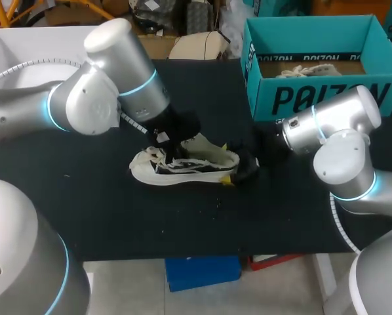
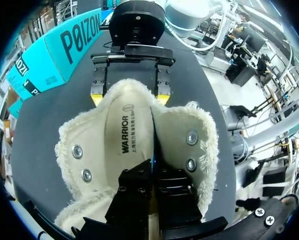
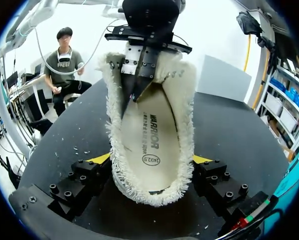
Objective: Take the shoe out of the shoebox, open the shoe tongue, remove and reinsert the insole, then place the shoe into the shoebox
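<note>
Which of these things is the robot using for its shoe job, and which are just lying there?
For the job: shoe, insole, shoebox, left gripper, right gripper.
Just lying about: small crumbs by the shoe, pale laced thing in the shoebox.

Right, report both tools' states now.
Left tool: closed inside the cream fleece-lined shoe, apparently pinching its pale insole.
Right tool: closed on the shoe's heel.

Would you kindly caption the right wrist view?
The right end effector holds the shoe while left end effector pinches the insole.
</note>
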Controlling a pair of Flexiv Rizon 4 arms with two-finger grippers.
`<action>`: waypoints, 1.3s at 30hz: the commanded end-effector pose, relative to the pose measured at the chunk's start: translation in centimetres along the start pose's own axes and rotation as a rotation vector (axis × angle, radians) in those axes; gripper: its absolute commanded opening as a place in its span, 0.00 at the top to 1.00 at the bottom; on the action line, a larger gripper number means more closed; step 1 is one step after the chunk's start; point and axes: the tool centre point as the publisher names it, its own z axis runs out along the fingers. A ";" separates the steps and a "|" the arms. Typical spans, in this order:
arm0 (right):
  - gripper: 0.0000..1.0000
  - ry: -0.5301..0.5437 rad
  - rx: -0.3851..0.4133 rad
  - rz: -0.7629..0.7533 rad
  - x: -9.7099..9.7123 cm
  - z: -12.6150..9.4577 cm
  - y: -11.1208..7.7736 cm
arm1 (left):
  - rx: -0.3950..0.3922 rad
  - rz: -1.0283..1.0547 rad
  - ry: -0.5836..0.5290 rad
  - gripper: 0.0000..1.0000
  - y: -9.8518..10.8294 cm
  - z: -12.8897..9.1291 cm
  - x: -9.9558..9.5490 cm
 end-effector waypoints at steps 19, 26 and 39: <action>1.00 0.000 0.000 0.000 -0.3 -0.2 -0.7 | 0.126 0.070 0.197 1.00 0.5 0.6 -0.1; 1.00 0.000 0.000 0.000 -0.3 -0.2 -0.7 | 0.068 0.074 0.168 1.00 0.1 0.4 0.1; 1.00 0.000 0.000 0.000 -0.3 -0.2 -0.7 | -0.169 0.039 0.036 0.21 -1.7 -0.9 1.2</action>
